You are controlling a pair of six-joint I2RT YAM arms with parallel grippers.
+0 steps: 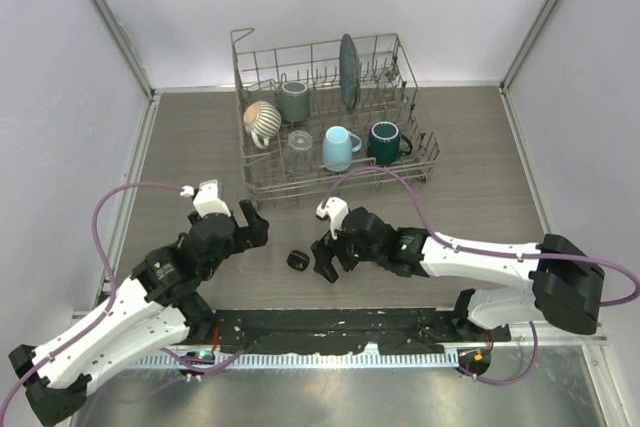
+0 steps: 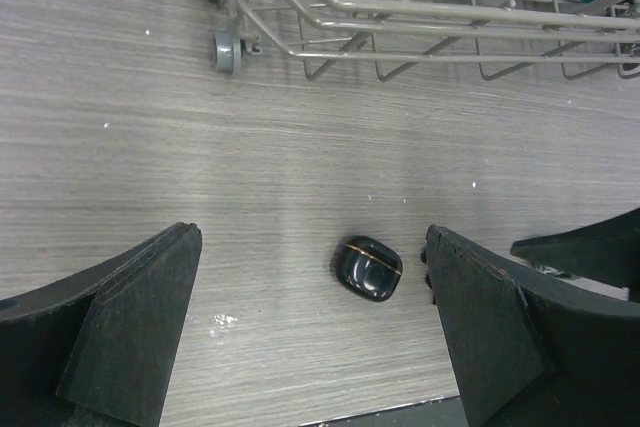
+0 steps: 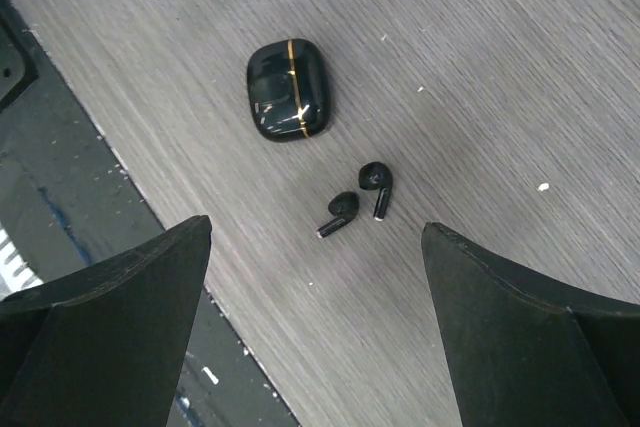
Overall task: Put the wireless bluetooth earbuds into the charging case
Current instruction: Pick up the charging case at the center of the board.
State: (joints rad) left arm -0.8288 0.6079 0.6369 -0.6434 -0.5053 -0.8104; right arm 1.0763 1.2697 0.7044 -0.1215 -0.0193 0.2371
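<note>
Left end effector (image 2: 312,252) fingers apart, above closed charging case (image 2: 367,268). Right end effector (image 3: 315,237) apart, empty, above two earbuds (image 3: 343,212) beside case on counter (image 1: 480,177). Dish rack (image 1: 243,162) with mugs (image 1: 340,147) behind.

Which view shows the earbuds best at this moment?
Right wrist: both earbuds lie clear on the table beside the closed charging case, stems visible. In the top external view the right gripper seems to hide them; the left wrist view shows the case but only part of the earbuds.
</note>
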